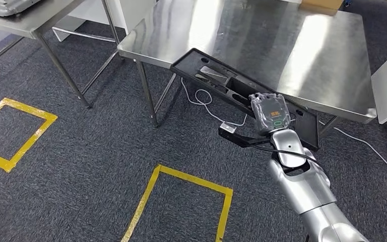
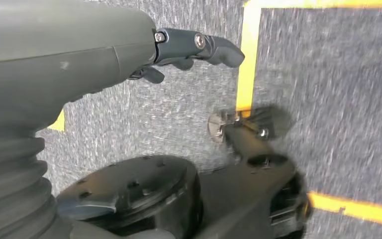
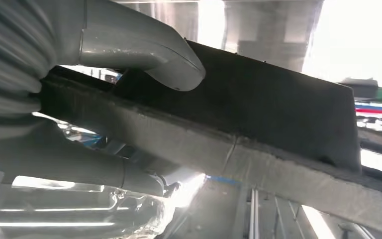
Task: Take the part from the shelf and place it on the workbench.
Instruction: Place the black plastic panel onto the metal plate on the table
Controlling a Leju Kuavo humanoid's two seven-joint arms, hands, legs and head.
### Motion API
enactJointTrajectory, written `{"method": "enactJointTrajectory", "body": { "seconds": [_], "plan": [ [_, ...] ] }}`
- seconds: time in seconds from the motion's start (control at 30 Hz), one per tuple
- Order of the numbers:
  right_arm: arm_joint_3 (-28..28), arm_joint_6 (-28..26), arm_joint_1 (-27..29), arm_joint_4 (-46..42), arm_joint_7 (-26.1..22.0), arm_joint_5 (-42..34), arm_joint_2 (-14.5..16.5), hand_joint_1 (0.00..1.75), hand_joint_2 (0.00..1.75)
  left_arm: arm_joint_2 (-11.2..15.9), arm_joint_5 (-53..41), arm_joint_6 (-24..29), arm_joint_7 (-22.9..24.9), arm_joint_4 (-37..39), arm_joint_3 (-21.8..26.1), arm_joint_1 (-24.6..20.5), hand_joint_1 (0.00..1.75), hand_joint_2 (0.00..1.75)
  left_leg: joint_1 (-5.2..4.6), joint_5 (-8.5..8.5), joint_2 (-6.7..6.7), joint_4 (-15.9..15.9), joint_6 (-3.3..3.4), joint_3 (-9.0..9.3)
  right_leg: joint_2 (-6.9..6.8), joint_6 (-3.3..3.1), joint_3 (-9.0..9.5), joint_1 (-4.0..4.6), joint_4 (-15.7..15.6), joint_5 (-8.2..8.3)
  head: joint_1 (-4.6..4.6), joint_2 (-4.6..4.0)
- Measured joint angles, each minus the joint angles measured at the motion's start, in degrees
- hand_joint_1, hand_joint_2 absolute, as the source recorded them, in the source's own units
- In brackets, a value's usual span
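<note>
While the right hand (image 1: pixel 268 112) reaches forward at the end of its silver arm (image 1: pixel 307 191), it grips a long black part (image 1: pixel 221 80) near the end closest to the robot, and the rest of the part stretches away from the hand, up and to the left, over the front edge of a shiny steel tabltop (image 1: pixel 262 40). From the head view the far end of the part lies over the metal surface while the held end hangs past the edge, above the grey carpet (image 1: pixel 80 166); whether the far end touches the metal I cannot tell. The right wrist view gives what the head view cannot: the thick grey thumb (image 3: pixel 149 50) pressed on one face of the black part (image 3: pixel 278 109) and the other fingers (image 3: pixel 79 167) wrapped on the opposite face, so the slab is clamped between them. The left hand (image 2: pixel 189 50) shows in the left wrist view, hanging over the carpet (image 2: pixel 328 89) with its dark fingers (image 2: pixel 214 47) stretched out and apart, holding nothing. Yellow tape (image 2: pixel 248 59) runs across the floor just past those fingers. Back in the head view, a white cable (image 1: pixel 201 98) trails on the carpet under the tabletop, left of the right hand, and yellow tape squares (image 1: pixel 181 201) mark the floor nearer the robot.
</note>
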Motion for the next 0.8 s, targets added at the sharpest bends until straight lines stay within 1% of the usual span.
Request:
{"method": "enactJointTrajectory", "body": {
  "seconds": [0.03, 0.07, 0.1, 0.13, 0.17, 0.2, 0.23, 0.27, 0.3, 0.33, 0.37, 0.4, 0.43, 0.47, 0.5, 0.53, 0.57, 0.6, 0.63, 0.67, 0.7, 0.73, 0.77, 0.8],
  "plan": [
    [0.0, 0.0, 0.3, 0.0, 0.0, 0.0, 0.0, 1.69, 1.75, 0.0, 0.0, 0.0, 0.0, 0.0, 0.0, 0.1, 0.0, 1.75, 0.04, -0.63, -0.12, -0.5, 0.36, 1.18, -0.22, -0.01, -2.72, -0.01, 4.3, 0.48, -0.03, 0.0],
    [0.0, 0.1, 0.8, 0.1, 0.0, 0.0, -0.2, 1.69, 1.75, 0.0, 0.0, 0.0, 0.0, 0.0, 0.0, 0.2, 0.0, 1.75, 0.06, -1.36, -0.22, -1.0, 0.58, 2.44, -0.42, -0.26, -5.73, -0.03, 8.3, 0.09, -0.01, 0.0],
    [0.1, 0.2, 1.3, 0.3, 0.0, 0.1, -0.3, 1.69, 1.75, 0.0, -0.1, 0.0, 0.0, 0.0, 0.0, 0.3, 0.0, 1.75, 0.09, -2.14, -0.36, -1.4, 0.68, 3.77, -0.48, -0.68, -8.64, -0.03, 11.2, -1.46, 0.03, 0.0],
    [0.1, 0.3, 1.8, 0.4, 0.0, 0.1, -0.4, 1.69, 1.75, 0.0, -0.1, 0.0, 0.1, 0.0, 0.0, 0.5, 0.0, 1.75, 0.12, -2.9, -0.52, -1.7, 0.63, 5.06, -0.5, -1.08, -10.91, -0.04, 12.4, -3.71, 0.07, 0.0],
    [0.1, 0.3, 2.1, 0.6, 0.0, 0.2, -0.5, 1.69, 1.75, 0.0, -0.2, 0.0, 0.1, 0.0, 0.0, 0.6, 0.0, 1.75, 0.14, -3.77, -0.66, -1.9, 0.54, 6.44, -0.53, -1.4, -12.78, -0.05, 12.2, -5.95, 0.15, 0.0],
    [0.1, 0.4, 2.2, 0.7, 0.0, 0.3, -0.6, 1.69, 1.75, 0.0, -0.2, 0.0, 0.1, 0.0, 0.1, 0.7, 0.0, 1.75, 0.14, -4.71, -0.78, -2.1, 0.42, 7.78, -0.57, -1.45, -14.04, -0.11, 10.6, -7.31, 0.17, 0.0],
    [0.1, 0.4, 2.2, 0.7, 0.0, 0.3, -0.7, 1.69, 1.75, 0.0, -0.3, 0.0, 0.1, 0.0, 0.1, 0.8, 0.0, 1.75, 0.15, -5.76, -0.84, -2.1, 0.28, 9.16, -0.68, -0.85, -14.82, -0.25, 7.8, -6.79, 0.16, 0.0],
    [0.1, 0.4, 2.3, 0.8, 0.0, 0.3, -0.8, 1.69, 1.75, 0.0, -0.3, 0.0, 0.1, 0.0, 0.1, 0.8, 0.0, 1.75, 0.15, -6.87, -0.87, -2.2, 0.1, 10.24, -0.97, 0.2, -15.27, -0.44, 4.2, -3.77, 0.16, 0.0],
    [0.1, 0.4, 2.4, 0.9, 0.0, 0.4, -0.9, 1.69, 1.75, 0.0, -0.3, 0.0, 0.1, 0.0, 0.1, 0.8, 0.0, 1.75, 0.17, -8.0, -0.86, -2.1, -0.1, 11.59, -1.54, 1.47, -15.36, -0.56, 0.8, 0.85, 0.07, 0.0],
    [0.1, 0.4, 2.4, 1.1, 0.0, 0.4, -1.0, 1.69, 1.75, 0.0, -0.3, 0.0, 0.1, 0.1, 0.1, 0.8, 0.0, 1.75, 0.17, -9.08, -0.87, -2.2, -0.42, 12.71, -2.28, 2.17, -14.87, -0.48, -1.8, 5.15, 0.08, -0.01],
    [0.1, 0.5, 2.5, 1.1, -0.1, 0.4, -1.0, 1.69, 1.75, 0.0, -0.3, 0.0, 0.1, 0.1, 0.1, 0.8, 0.0, 1.75, 0.2, -9.93, -0.84, -2.4, -0.8, 13.76, -2.79, 2.1, -14.1, -0.19, -3.3, 8.53, 0.05, -0.01],
    [0.1, 0.5, 2.3, 1.1, -0.1, 0.4, -1.0, 1.69, 1.75, 0.0, -0.3, 0.0, 0.1, 0.1, 0.1, 0.7, 0.0, 1.75, 0.21, -10.29, -0.75, -2.1, -1.13, 14.92, -3.02, 1.21, -13.16, 0.03, -4.0, 10.06, -0.02, -0.01],
    [0.0, 0.6, 2.0, 1.1, -0.1, 0.4, -0.9, 1.69, 1.75, 0.0, -0.3, 0.0, 0.1, 0.1, 0.1, 0.5, 0.0, 1.75, 0.22, -10.07, -0.6, -1.3, -1.47, 15.16, -2.86, -0.09, -11.89, 0.12, -4.3, 10.22, 0.03, -0.01],
    [0.0, 0.6, 1.6, 1.0, -0.1, 0.4, -0.9, 1.69, 1.75, -0.1, -0.3, 0.0, 0.1, 0.1, 0.1, 0.3, 0.0, 1.75, 0.29, -9.3, -0.39, 0.8, -1.67, 14.72, -2.54, -1.27, -10.88, 0.0, -4.8, 10.3, -0.07, 0.0],
    [0.0, 0.6, 1.1, 0.9, -0.1, 0.4, -0.8, 1.69, 1.75, -0.1, -0.3, 0.0, 0.1, 0.1, 0.1, 0.1, 0.0, 1.75, 0.31, -8.38, -0.2, 3.9, -1.75, 13.3, -2.35, -2.3, -9.97, -0.27, -5.2, 10.06, -0.18, 0.0],
    [0.0, 0.5, 0.6, 0.8, -0.2, 0.4, -0.7, 1.69, 1.75, -0.1, -0.3, 0.0, 0.1, 0.0, 0.1, -0.1, 0.0, 1.75, 0.39, -8.05, -0.09, 7.8, -1.85, 10.99, -2.22, -3.12, -9.0, -0.4, -5.4, 9.61, -0.28, 0.0],
    [0.0, 0.5, 0.2, 0.8, -0.3, 0.4, -0.6, 1.69, 1.75, -0.1, -0.3, 0.1, 0.2, 0.0, 0.2, -0.1, 0.0, 1.75, 0.46, -8.79, -0.06, 11.5, -1.95, 8.26, -2.12, -3.71, -8.16, -0.47, -5.7, 9.06, -0.36, 0.0],
    [0.0, 0.5, 0.0, 0.8, -0.5, 0.3, -0.5, 1.69, 1.75, -0.1, -0.3, 0.1, 0.2, 0.0, 0.2, -0.2, 0.0, 1.75, 0.51, -10.68, -0.06, 14.5, -2.09, 5.56, -1.93, -4.04, -7.35, -0.5, -5.9, 8.47, -0.44, 0.0],
    [0.1, 0.5, -0.2, 0.9, -0.6, 0.2, -0.3, 1.69, 1.75, -0.1, -0.3, 0.2, 0.2, 0.0, 0.3, -0.1, 0.0, 1.75, 0.58, -13.14, -0.04, 16.3, -2.29, 3.13, -1.71, -4.12, -6.55, -0.56, -6.1, 7.86, -0.46, 0.0],
    [0.2, 0.6, -0.3, 1.0, -0.8, 0.1, -0.2, 1.69, 1.75, -0.1, -0.3, 0.2, 0.2, 0.1, 0.3, 0.0, 0.0, 1.75, 0.69, -15.39, -0.01, 16.7, -2.48, 1.19, -1.47, -3.98, -5.73, -0.66, -6.2, 7.17, -0.44, 0.0],
    [0.2, 0.6, -0.4, 1.2, -0.9, 0.1, 0.0, 1.69, 1.75, -0.1, -0.2, 0.3, 0.2, 0.1, 0.3, 0.0, 0.0, 1.75, 0.85, -16.52, 0.02, 15.8, -2.67, -0.18, -1.24, -3.76, -4.92, -0.83, -6.2, 6.44, -0.46, 0.0],
    [0.3, 0.6, -0.6, 1.3, -1.0, 0.0, 0.2, 1.69, 1.75, 0.0, -0.2, 0.4, 0.2, 0.1, 0.3, 0.1, 0.0, 1.75, 1.07, -15.74, 0.08, 13.6, -2.88, -0.94, -1.07, -3.43, -4.05, -1.03, -6.1, 5.65, -0.46, 0.0],
    [0.4, 0.7, -0.8, 1.5, -1.0, -0.1, 0.3, 1.69, 1.75, 0.0, -0.2, 0.5, 0.2, 0.1, 0.4, 0.1, 0.0, 1.75, 1.36, -12.86, 0.2, 10.5, -3.12, -1.27, -0.97, -3.01, -3.16, -1.24, -6.1, 4.77, -0.46, 0.0],
    [0.4, 0.7, -1.1, 1.6, -1.0, -0.1, 0.4, 1.69, 1.75, 0.0, -0.3, 0.5, 0.2, 0.1, 0.4, 0.2, 0.0, 1.75, 1.62, -8.76, 0.43, 6.8, -3.31, -1.49, -0.92, -2.54, -2.35, -1.3, -5.8, 3.86, -0.53, 0.0]
  ]
}}
